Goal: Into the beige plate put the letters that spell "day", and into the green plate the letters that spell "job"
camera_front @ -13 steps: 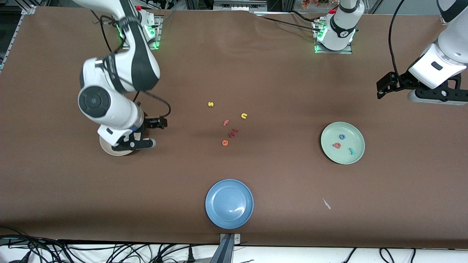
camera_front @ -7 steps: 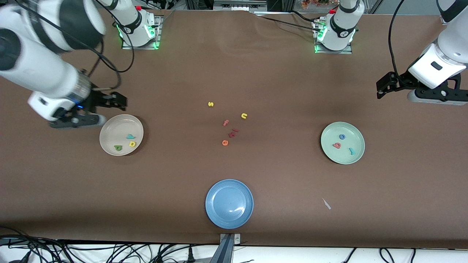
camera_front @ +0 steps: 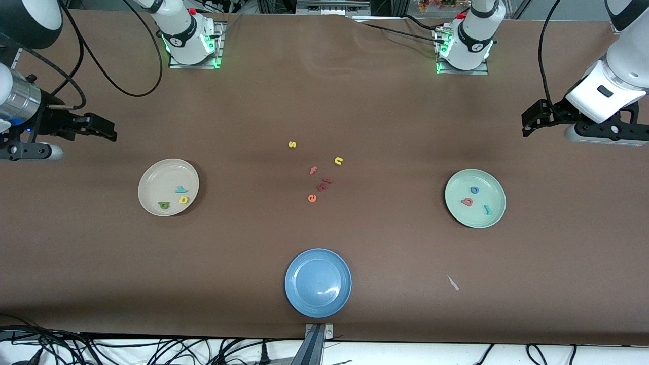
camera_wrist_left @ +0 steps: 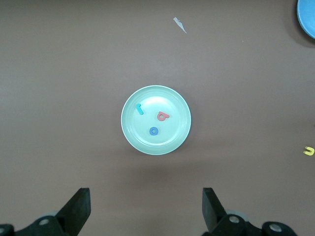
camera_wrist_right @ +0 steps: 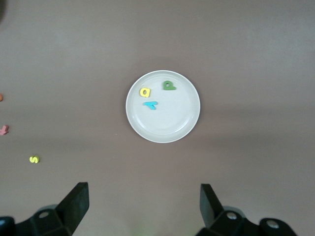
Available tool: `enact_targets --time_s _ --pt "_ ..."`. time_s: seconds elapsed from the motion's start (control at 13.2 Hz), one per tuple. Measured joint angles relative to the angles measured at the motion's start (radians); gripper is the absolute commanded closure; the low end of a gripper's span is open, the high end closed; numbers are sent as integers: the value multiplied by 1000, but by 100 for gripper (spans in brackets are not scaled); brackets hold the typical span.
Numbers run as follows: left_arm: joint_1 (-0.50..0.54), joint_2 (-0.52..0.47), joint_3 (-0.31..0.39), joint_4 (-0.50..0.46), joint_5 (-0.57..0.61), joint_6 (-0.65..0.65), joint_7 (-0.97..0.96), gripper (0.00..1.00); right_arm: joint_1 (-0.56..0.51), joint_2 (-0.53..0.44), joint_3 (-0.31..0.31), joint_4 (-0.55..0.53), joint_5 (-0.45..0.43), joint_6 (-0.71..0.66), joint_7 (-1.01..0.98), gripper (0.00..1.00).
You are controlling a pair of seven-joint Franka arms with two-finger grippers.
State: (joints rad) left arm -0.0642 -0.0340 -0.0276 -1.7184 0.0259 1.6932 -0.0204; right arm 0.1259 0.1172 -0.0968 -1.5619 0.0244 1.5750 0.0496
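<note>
With both sets of fingers spread and grasping nothing, I am holding my right gripper (camera_front: 76,133) at the frame's upper left, above the round cream-beige plate (camera_front: 152,175) carrying the foam olive-green "d" (camera_front: 183,199), yellow "a" (camera_front: 164,205) and teal "y" (camera_front: 181,190), and my left gripper (camera_front: 550,117) at upper right, above the pale mint-green plate (camera_front: 489,180) carrying the teal "j" (camera_front: 487,209), blue "o" (camera_front: 474,190) and pink-red "b" (camera_front: 467,202).

**Work surface and surroundings**

A broad table (camera_front: 324,91) covered in matte brown material fills the scene; the covering wrinkles slightly near the far edge. Lighting is even, casting soft shadows. Along the near edge runs a white strip (camera_front: 456,352) strewn with black cables (camera_front: 101,350), and a grey metal bracket (camera_front: 315,344) sits at its middle. Metal framing (camera_front: 329,7) stands along the far edge. A small pale scrap (camera_front: 453,283) lies on the covering.
</note>
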Motion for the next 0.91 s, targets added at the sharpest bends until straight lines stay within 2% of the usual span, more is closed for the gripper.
enact_targets --time_s 0.23,0.91 --pt "-2 0 -1 0 0 0 1 0 -7 0 6 -19 0 43 -1 0" --pt "-10 0 -10 1 0 0 1 0 -6 2 14 -22 -1 50 -1 0"
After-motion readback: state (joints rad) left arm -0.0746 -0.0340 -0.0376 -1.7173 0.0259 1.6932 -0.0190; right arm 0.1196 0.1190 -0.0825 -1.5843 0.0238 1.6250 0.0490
